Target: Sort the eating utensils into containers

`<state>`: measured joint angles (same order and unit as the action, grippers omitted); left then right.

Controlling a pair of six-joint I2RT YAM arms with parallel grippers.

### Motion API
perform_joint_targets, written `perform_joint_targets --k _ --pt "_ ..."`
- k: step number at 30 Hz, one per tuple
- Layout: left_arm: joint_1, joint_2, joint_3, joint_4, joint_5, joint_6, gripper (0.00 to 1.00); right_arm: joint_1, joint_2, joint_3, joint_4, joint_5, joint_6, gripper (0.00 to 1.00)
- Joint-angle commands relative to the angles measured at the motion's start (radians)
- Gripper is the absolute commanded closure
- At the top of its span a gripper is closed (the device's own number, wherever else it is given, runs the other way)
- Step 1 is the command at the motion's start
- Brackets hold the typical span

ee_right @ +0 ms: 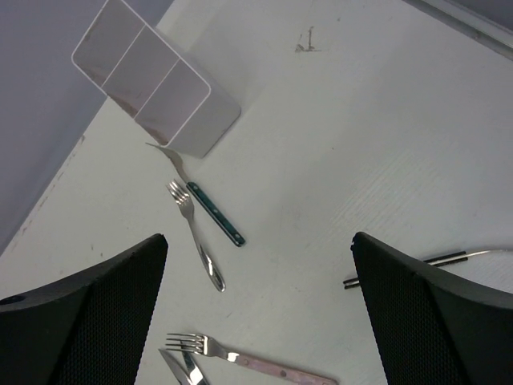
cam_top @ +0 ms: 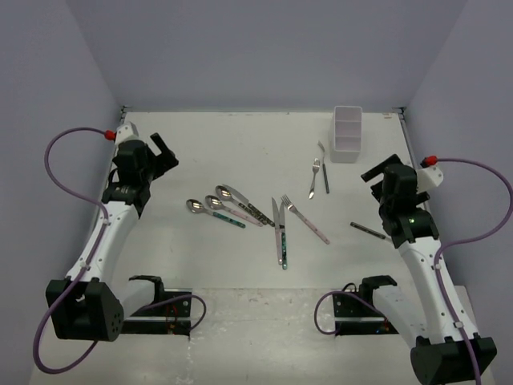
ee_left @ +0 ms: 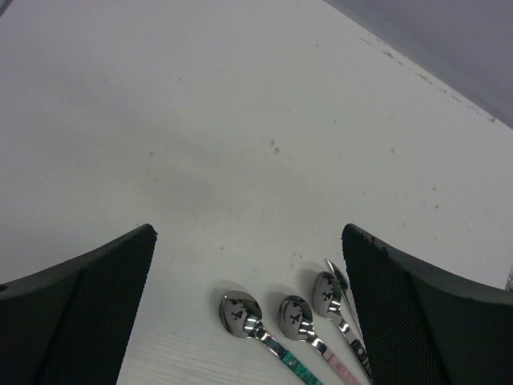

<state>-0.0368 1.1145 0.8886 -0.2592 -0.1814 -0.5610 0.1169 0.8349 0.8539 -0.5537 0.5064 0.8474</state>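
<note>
Fingers (ee_right: 80, 321) on the right gripper (cam_top: 373, 180) and the left gripper (cam_top: 163, 154) stand wide, holding nothing. All 9 utensils (cam_top: 277, 224) lie flat mid-frame; the white container (cam_top: 348, 147) at upper right looks empty. Sorting hasn't begun, and the first pick likely needs a low pinch on 1 thin handle.

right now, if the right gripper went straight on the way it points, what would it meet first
Likely the teal-handled fork on the table, its handle end in line with the right gripper; the plain fork lies beside, the white holder further on. Depth is unclear.
</note>
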Motion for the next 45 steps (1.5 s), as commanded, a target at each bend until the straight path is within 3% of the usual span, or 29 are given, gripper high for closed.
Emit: perform_joint_targets --k 1,9,14,23,26,28,34,38,45 --pt "0.006 0.034 0.039 0.081 0.04 -0.002 0.0 -0.011 -0.023 -0.015 -0.043 0.034 0.085 0.01" --pt "0.006 0.114 0.073 0.107 0.057 0.029 0.0 -0.089 0.1 -0.072 -0.133 -0.149 0.168 0.01" --pt "0.008 0.143 0.085 0.109 0.057 0.062 0.0 -0.255 0.271 -0.107 -0.132 -0.241 0.191 0.06" --pt "0.006 0.157 0.087 0.12 0.05 0.101 0.0 -0.29 0.503 -0.131 -0.127 -0.353 0.265 0.15" --pt "0.006 0.159 0.085 0.12 0.039 0.108 0.0 -0.303 0.572 -0.127 -0.127 -0.362 0.283 0.25" --pt "0.006 0.159 0.087 0.12 0.034 0.112 0.0 -0.306 0.608 -0.122 -0.129 -0.358 0.289 0.37" --pt "0.008 0.163 0.082 0.127 0.016 0.122 0.0 -0.307 0.629 -0.164 -0.129 -0.315 0.335 0.6" --pt "0.008 0.171 0.084 0.129 0.017 0.124 0.0 -0.307 0.596 -0.165 -0.137 -0.252 0.329 0.99" --pt "0.009 0.173 0.09 0.123 0.014 0.128 0.0 -0.289 0.41 -0.108 -0.097 -0.112 0.179 1.0"
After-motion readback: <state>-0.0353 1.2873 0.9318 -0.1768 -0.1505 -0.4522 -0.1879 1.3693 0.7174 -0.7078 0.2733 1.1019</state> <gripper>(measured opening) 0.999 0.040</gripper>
